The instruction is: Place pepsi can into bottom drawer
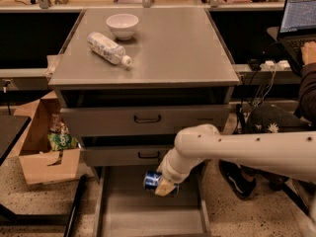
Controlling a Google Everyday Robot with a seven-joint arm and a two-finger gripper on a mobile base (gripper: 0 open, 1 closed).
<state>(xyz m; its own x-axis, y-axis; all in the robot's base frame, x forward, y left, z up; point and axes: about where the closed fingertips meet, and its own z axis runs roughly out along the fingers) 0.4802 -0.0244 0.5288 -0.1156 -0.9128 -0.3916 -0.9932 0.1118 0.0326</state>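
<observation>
The pepsi can, blue with a silver end, lies on its side in my gripper. The gripper is shut on the can and holds it just above the open bottom drawer, a wide shallow grey tray pulled out at the foot of the cabinet. My white arm reaches in from the right. The two upper drawers with black handles are shut.
On the cabinet top lie a clear plastic bottle on its side and a white bowl. A cardboard box with a green bag stands on the floor at left. A person's leg and shoe and a laptop are at right.
</observation>
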